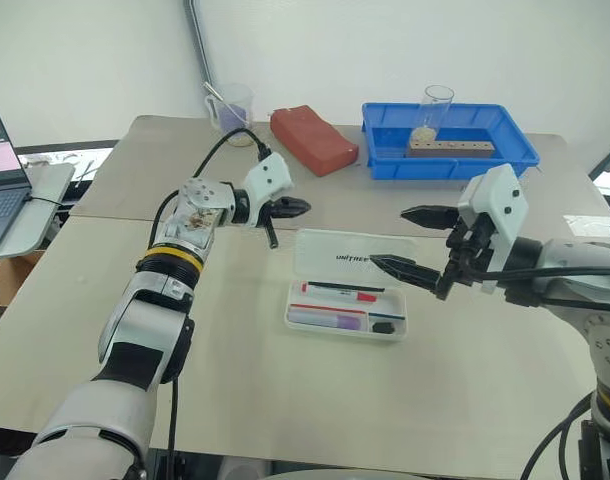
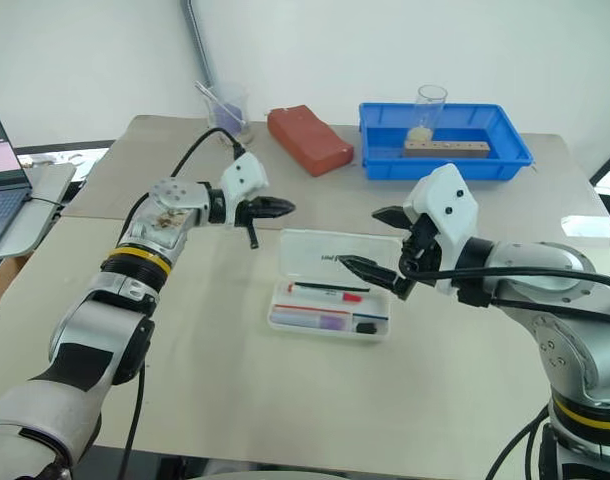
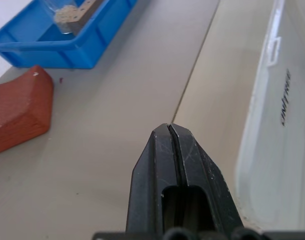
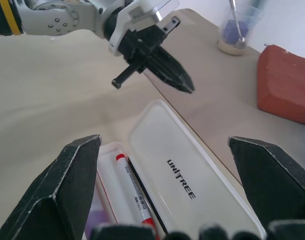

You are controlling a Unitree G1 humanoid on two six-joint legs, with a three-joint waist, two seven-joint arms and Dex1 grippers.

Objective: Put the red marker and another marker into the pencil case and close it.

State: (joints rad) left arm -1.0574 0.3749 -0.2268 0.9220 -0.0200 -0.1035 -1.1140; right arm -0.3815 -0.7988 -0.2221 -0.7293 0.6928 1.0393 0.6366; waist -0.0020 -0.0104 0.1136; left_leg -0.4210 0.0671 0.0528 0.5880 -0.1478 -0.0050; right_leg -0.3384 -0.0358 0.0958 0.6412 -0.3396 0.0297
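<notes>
The pencil case [image 1: 293,310] lies open in the middle of the table, its lid [image 1: 357,258] folded flat behind it with "UNITREE" showing. Inside lie the red marker [image 1: 341,295] and, nearer me, the lavender marker [image 1: 330,321]. My left gripper [image 1: 299,208] is shut and empty, hovering just off the lid's far left corner, and it also appears in the right wrist view [image 4: 173,76]. My right gripper [image 1: 395,238] stands wide open and empty over the lid's right end, one finger [image 4: 75,175] on each side of the case.
A blue tray [image 1: 505,158] holding a glass and a wooden block stands at the back right. A red-brown block [image 1: 313,138] and a clear cup with something purple in it sit at the back. A laptop [image 1: 0,185] stands off the table's left edge.
</notes>
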